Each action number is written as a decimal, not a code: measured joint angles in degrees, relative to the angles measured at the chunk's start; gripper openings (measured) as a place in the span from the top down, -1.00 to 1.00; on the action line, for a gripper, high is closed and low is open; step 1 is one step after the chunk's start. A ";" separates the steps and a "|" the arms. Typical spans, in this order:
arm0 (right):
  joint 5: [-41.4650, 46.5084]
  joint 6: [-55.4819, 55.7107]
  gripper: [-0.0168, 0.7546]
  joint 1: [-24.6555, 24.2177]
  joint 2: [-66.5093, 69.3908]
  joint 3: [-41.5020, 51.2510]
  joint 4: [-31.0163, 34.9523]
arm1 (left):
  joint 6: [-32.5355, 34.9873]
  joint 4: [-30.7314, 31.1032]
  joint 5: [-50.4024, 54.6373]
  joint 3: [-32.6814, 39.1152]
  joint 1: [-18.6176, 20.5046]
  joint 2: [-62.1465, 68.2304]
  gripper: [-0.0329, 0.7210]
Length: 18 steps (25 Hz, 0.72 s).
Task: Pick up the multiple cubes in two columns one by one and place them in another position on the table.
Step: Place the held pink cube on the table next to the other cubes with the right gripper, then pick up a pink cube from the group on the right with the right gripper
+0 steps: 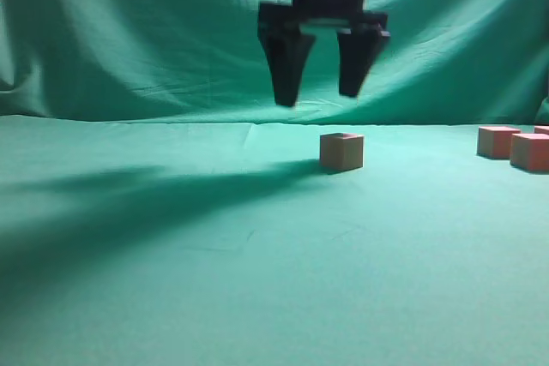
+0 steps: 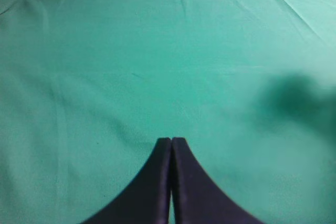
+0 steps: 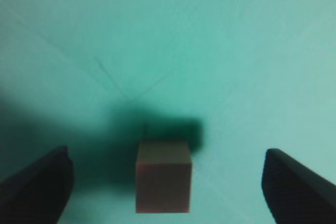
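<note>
One tan cube stands alone on the green table near the middle. My right gripper hangs open and empty well above it, slightly to its left. In the right wrist view the same cube sits on the cloth between and below the spread fingers of my right gripper, untouched. Two more cubes sit at the right edge: and a sliver of one. My left gripper is shut and empty over bare cloth; no cube shows in its view.
A draped green backdrop rises behind the table. The arm casts a broad shadow across the left of the cloth. The cloth has faint creases.
</note>
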 joint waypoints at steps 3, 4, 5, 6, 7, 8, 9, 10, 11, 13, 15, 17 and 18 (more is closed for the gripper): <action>0.38 1.97 -0.78 0.00 -1.05 -3.92 0.00 | 0.00 0.00 0.00 0.00 0.00 0.00 0.91; 0.66 3.19 -0.78 0.00 -1.95 -4.03 0.02 | 0.00 0.00 0.00 0.00 0.00 0.00 0.91; 0.92 4.09 -0.78 0.00 -3.30 -4.29 0.00 | 0.00 0.00 0.00 0.00 0.00 0.00 0.91; 1.14 4.96 -0.62 0.00 -4.95 -4.29 0.00 | 0.00 0.00 0.00 0.00 0.00 0.00 0.91; 1.14 5.67 -0.62 0.00 -6.56 -4.29 -0.23 | 0.00 0.00 0.00 0.00 0.00 0.00 0.91; 1.27 6.47 -0.62 0.00 -8.71 -4.29 -0.58 | 0.00 0.00 0.00 0.00 0.00 0.00 0.91; 1.31 7.39 -0.49 0.00 -10.99 -4.29 -0.81 | 0.00 0.00 0.00 0.00 0.00 0.00 0.91; 1.40 8.40 -0.45 -0.12 -13.41 -4.36 -1.49 | 0.00 0.00 0.00 0.00 0.00 0.00 0.91; 1.55 9.46 -0.47 -0.23 -15.43 -4.36 -2.35 | 0.00 0.00 0.00 0.00 0.00 0.00 0.91; 1.55 12.30 -0.47 -1.04 -20.56 -3.31 -4.32 | 0.00 0.00 0.00 0.00 0.00 0.00 0.91; 1.55 15.61 -0.47 -2.16 -25.56 -0.04 -6.96 | 0.00 0.00 0.00 0.00 0.00 0.00 0.91; 1.68 17.41 -0.47 -3.92 -30.67 5.38 -8.11 | 0.00 0.00 0.00 0.00 0.00 0.00 0.91; 1.91 18.08 -0.47 -5.00 -32.61 8.60 -8.34 | 0.00 0.00 0.00 0.00 0.00 0.00 0.91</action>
